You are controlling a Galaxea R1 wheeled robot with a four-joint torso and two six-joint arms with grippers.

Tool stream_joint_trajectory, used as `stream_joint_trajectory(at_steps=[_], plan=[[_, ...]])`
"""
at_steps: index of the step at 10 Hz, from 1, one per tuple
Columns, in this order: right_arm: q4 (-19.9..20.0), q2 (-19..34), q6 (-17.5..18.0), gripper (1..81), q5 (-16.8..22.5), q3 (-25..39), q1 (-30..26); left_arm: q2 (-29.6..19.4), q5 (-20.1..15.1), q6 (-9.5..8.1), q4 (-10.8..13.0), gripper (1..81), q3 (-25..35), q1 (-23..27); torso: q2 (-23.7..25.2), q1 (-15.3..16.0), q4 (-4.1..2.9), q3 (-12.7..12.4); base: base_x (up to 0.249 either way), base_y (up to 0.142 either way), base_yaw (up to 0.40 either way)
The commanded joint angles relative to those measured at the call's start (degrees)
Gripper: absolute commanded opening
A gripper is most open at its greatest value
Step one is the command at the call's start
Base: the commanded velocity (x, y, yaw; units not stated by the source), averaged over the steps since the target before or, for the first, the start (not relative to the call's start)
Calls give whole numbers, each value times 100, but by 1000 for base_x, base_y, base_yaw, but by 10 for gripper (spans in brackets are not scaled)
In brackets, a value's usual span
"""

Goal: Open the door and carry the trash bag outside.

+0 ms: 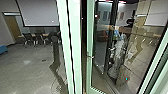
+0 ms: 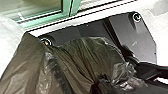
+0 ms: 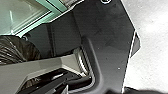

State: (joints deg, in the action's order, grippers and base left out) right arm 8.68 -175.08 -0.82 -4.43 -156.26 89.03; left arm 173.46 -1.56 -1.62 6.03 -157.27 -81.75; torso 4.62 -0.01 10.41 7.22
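Spreading in fan-like folds from a dark gathered bunch, the brown, see-through plastic trash bag (image 2: pixel 82 60) is seen in front of the robot's dark plate (image 2: pixel 135 37); which way its full long axis is pointed cannot be told. Whether either hand is open, closed or gripping cannot be told. Beyond the plate's edge, a green frame (image 2: pixel 66 8) is seen near. Ahead, the green-framed glass door (image 1: pixel 89 75) is set upright, its metal handle (image 1: pixel 90 57) visible. Open grey floor (image 1: pixel 22 67) is bordered by black chairs (image 1: pixel 27 38) under a white screen (image 1: pixel 40 12).
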Motion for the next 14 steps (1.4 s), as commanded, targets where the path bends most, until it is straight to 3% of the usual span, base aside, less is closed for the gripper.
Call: stream_joint_trajectory(at_steps=[1, 14], plan=[[-7, -21, -6, 811, 337, 18, -258, -22, -301, -5, -6, 10, 3, 313, 0, 1, 0, 0, 0, -65, 0], [-15, -162, -252, 811, 337, 18, -179, -30, -204, -5, 12, 10, -14, 322, 0, 1, 0, 0, 0, 0, 0]])
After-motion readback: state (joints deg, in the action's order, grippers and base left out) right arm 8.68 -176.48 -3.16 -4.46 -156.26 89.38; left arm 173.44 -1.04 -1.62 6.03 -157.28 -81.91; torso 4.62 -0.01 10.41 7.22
